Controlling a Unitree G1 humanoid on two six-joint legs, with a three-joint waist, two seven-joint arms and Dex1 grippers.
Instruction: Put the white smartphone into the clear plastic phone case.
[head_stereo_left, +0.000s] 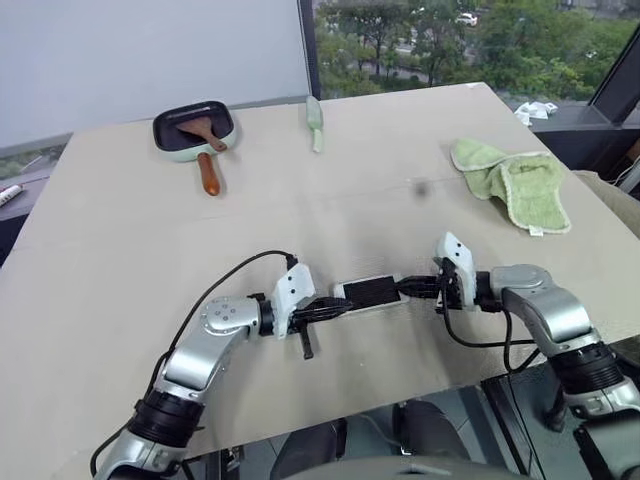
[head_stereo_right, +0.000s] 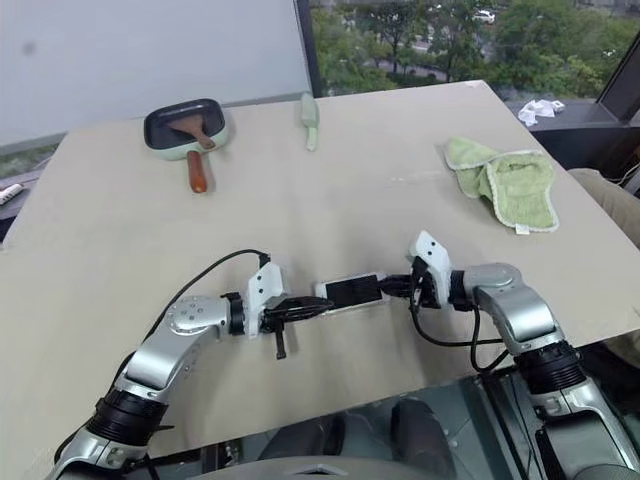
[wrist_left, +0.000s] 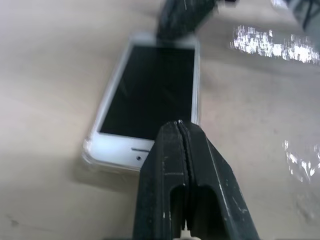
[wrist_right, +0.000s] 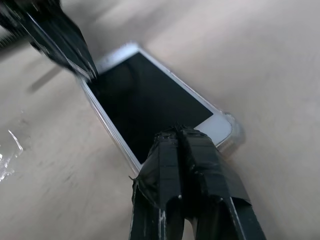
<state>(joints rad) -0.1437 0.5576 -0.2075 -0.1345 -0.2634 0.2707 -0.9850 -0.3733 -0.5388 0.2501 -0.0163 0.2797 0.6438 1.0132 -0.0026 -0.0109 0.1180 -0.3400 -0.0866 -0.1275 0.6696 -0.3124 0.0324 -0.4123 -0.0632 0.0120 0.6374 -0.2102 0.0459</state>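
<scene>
The white smartphone (head_stereo_left: 368, 291) lies flat, screen up, near the table's front edge, between my two grippers. A clear plastic phone case (wrist_left: 89, 155) shows as a transparent rim around its corners, also seen as the case corner (wrist_right: 236, 137); the phone appears to sit inside it. My left gripper (head_stereo_left: 340, 306) is shut, its tip at the phone's left end with the earpiece. My right gripper (head_stereo_left: 405, 288) is shut too, its tip resting at the phone's right end. Neither holds anything.
At the far left sit a mint frying pan (head_stereo_left: 195, 128) with a brown spatula and, at the far middle, a pale green tool (head_stereo_left: 315, 122). A green cloth (head_stereo_left: 515, 185) lies at the far right. The table's front edge (head_stereo_left: 400, 395) runs just below the arms.
</scene>
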